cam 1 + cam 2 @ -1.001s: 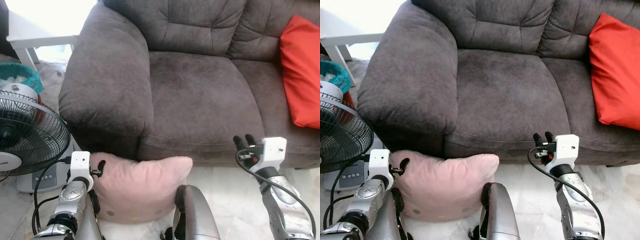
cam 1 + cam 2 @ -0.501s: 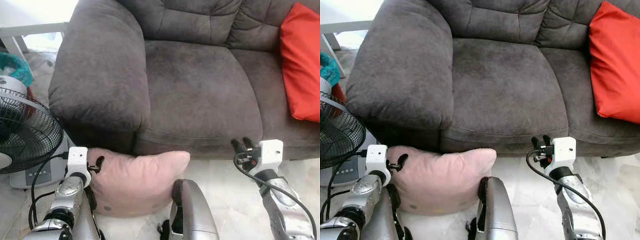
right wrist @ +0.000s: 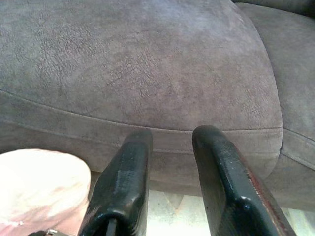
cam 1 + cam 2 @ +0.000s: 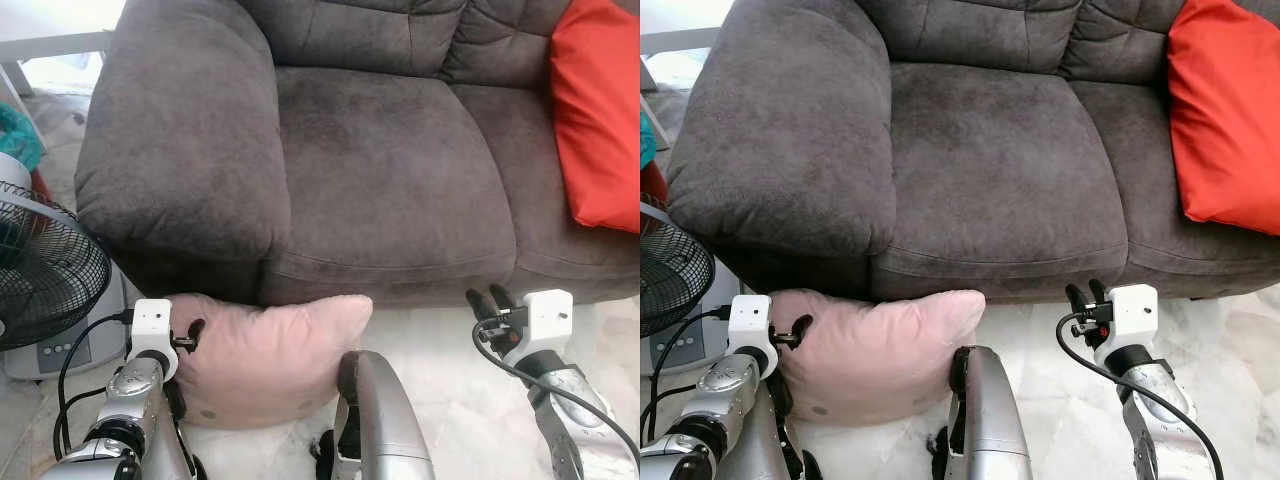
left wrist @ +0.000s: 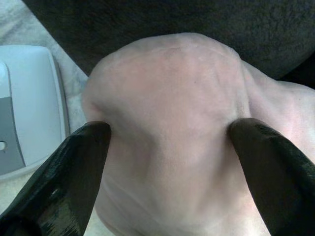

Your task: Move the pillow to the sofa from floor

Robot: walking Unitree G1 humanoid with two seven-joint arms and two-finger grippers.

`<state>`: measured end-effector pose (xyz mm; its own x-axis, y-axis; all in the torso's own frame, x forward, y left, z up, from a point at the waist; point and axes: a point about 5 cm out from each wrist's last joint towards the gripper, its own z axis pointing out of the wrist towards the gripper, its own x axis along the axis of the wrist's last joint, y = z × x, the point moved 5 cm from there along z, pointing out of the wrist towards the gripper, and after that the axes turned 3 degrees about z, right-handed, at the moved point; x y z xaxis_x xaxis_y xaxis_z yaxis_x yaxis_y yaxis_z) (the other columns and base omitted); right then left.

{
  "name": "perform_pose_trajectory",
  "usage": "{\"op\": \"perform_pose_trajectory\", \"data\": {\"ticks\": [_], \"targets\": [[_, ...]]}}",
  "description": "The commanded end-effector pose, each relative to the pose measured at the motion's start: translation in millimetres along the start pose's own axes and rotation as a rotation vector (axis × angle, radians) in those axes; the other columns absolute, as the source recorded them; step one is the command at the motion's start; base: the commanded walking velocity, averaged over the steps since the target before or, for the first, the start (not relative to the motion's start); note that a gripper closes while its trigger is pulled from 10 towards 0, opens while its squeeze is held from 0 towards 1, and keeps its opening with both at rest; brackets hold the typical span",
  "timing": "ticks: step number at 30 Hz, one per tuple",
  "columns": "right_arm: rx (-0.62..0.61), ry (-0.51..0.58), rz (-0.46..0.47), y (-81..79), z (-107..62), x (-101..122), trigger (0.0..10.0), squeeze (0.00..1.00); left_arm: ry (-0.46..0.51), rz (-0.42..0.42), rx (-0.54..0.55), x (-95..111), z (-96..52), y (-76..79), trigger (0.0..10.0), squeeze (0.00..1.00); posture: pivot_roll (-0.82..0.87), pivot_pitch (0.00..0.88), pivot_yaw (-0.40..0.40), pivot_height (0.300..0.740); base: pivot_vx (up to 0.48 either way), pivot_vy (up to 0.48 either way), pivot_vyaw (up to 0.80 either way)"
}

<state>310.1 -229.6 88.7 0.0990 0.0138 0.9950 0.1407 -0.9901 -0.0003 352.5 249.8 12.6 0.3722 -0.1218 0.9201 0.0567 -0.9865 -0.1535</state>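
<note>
Left wrist view: our left gripper (image 5: 167,142) stood open around a bulge of the pink pillow (image 5: 182,123), which lay on the floor against the sofa (image 4: 380,170) front. Our right gripper (image 4: 1087,297) hovered before the sofa — fingers slightly apart, empty. A shallow pinch could slip when lifted.

Pink pillow (image 4: 875,345) lay on the floor (image 4: 1060,400) against the grey sofa (image 4: 980,160), left gripper (image 4: 790,333) open around its corner, right gripper (image 4: 1087,296) raised nearby, red cushion (image 4: 1225,110) on the seat.
</note>
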Motion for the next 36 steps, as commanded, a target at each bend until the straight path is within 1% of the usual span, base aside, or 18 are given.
{"op": "perform_pose_trajectory", "data": {"ticks": [1,3,4,5,10,14,16,21,29,36], "targets": [[-0.019,-0.024,-0.012,8.5,-7.6,-3.2,10.0,0.0,-0.044,-0.017,-0.009,-11.9,-1.9,5.4,10.0,0.0,-0.15,0.279,-0.262,0.504,0.0,0.0,0.0],[-0.013,-0.028,-0.018,7.9,-8.1,-3.4,10.0,0.0,-0.049,-0.012,0.006,-12.4,-1.8,3.6,9.9,0.0,-0.16,0.282,-0.266,0.504,0.0,0.0,0.0],[-0.01,-0.03,-0.019,7.8,-8.4,-3.4,10.0,0.0,-0.051,-0.01,0.016,-12.6,-1.9,2.2,2.9,0.0,-0.16,0.282,-0.266,0.504,0.0,0.0,0.0],[-0.009,-0.032,-0.021,8.1,-9.3,-3.3,10.0,0.0,-0.05,-0.012,0.022,-12.8,-2.0,1.5,0.0,0.0,-0.16,0.284,-0.269,0.504,0.0,0.0,0.0],[0.001,-0.043,-0.023,7.4,-10.5,-4.7,10.0,0.0,-0.048,-0.011,0.021,-14.7,-3.1,2.5,0.0,0.0,-0.15,0.286,-0.275,0.504,0.0,0.0,0.0],[0.008,-0.049,-0.023,5.5,-10.2,-6.3,10.0,0.0,-0.04,-0.014,0.038,-15.0,-4.1,-0.6,0.0,0.0,-0.14,0.29,-0.279,0.504,0.0,0.0,0.0],[0.014,-0.053,-0.02,2.6,-7.3,-7.8,10.0,0.0,-0.036,-0.022,0.056,-16.1,-5.4,-4.4,0.0,0.0,-0.13,0.291,-0.283,0.504,0.0,0.0,0.0],[0.027,-0.048,-0.015,-1.7,-3.8,-6.1,10.0,0.0,-0.032,-0.022,0.062,-17.7,-6.7,-5.7,0.0,0.0,-0.13,0.291,-0.283,0.504,0.0,0.0,0.0],[0.022,-0.058,-0.017,0.0,-6.1,-8.8,10.0,0.0,-0.022,-0.024,0.071,-16.1,-6.8,-7.9,0.0,0.0,-0.13,0.289,-0.276,0.504,0.0,0.0,0.0],[0.026,-0.057,-0.019,-1.8,-5.9,-9.5,10.0,0.0,-0.009,-0.031,0.072,-12.8,-5.9,-7.3,0.0,0.0,-0.13,0.287,-0.271,0.504,0.0,0.0,0.0]]}}
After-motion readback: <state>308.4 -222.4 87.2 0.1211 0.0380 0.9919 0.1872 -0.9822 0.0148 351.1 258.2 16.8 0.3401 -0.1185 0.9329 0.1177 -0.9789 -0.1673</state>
